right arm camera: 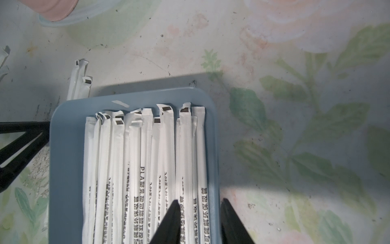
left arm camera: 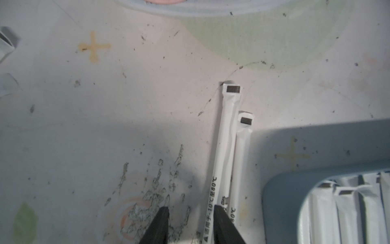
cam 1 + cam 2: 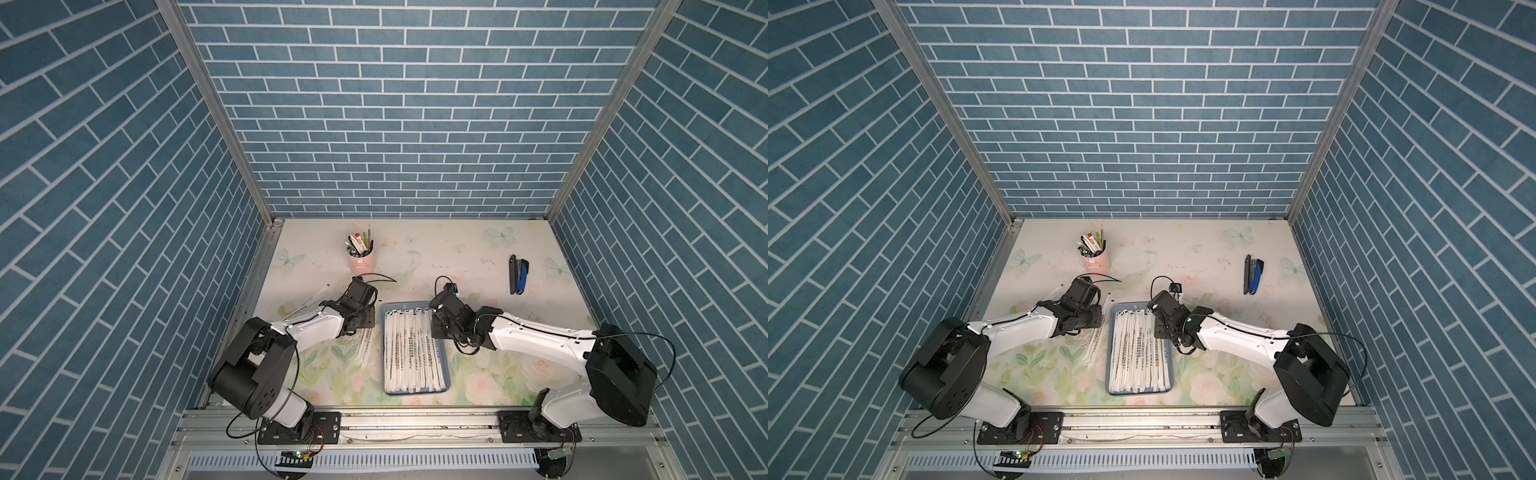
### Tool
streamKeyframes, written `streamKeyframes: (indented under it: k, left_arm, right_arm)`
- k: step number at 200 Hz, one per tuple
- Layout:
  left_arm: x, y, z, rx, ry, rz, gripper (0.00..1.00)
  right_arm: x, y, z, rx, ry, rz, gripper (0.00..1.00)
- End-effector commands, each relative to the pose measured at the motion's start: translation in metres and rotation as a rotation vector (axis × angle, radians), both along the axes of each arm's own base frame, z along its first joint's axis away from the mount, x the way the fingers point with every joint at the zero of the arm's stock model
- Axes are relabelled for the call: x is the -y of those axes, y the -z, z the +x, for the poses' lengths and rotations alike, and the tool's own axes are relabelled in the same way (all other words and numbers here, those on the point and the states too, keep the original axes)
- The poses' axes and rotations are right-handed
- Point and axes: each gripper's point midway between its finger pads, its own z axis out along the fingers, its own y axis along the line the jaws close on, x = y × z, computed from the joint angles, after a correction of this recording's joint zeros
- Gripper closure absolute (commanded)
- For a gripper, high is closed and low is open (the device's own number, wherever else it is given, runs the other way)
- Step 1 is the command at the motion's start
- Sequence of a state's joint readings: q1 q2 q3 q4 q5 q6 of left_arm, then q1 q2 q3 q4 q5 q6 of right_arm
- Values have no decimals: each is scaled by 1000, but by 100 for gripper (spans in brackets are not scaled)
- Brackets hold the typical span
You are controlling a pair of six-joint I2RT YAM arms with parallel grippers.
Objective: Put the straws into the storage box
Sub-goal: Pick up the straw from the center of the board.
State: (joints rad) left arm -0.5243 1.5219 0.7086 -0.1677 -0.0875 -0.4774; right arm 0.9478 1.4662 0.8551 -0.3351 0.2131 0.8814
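The blue storage box lies at the middle front, filled with several white-wrapped straws. More straws lie loose on the table left of the box, and others lie further left behind the arm. My left gripper is open low over the loose straws; one straw runs between its fingers, close along one finger, with a second straw just outside. My right gripper is open over the box's right rim, straddling the rim and the outermost straws.
A pink cup of pens stands at the back left. A blue-and-black stapler lies at the back right. Brick-patterned walls close in three sides. The left arm's finger shows beside the box's left side.
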Motion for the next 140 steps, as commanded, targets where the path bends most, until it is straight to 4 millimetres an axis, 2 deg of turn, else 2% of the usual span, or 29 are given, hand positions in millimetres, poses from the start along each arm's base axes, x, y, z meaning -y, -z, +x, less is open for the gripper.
streamKeyframes:
  k: [1,54,108,140]
  left_arm:
    - [1,8,-4,-31,23,24,62]
    - [-2,19,-8,-54,23,57,66]
    - [-8,31,-18,-95,22,97,82]
    - [-12,23,-18,-79,3,102,95]
  right_arm:
    - [2,-1,0,13,-26,-16,67]
    - [3,0,0,12,-25,-19,67]
    - [3,0,0,14,-26,-17,67]
    - [4,0,0,15,-25,-15,67]
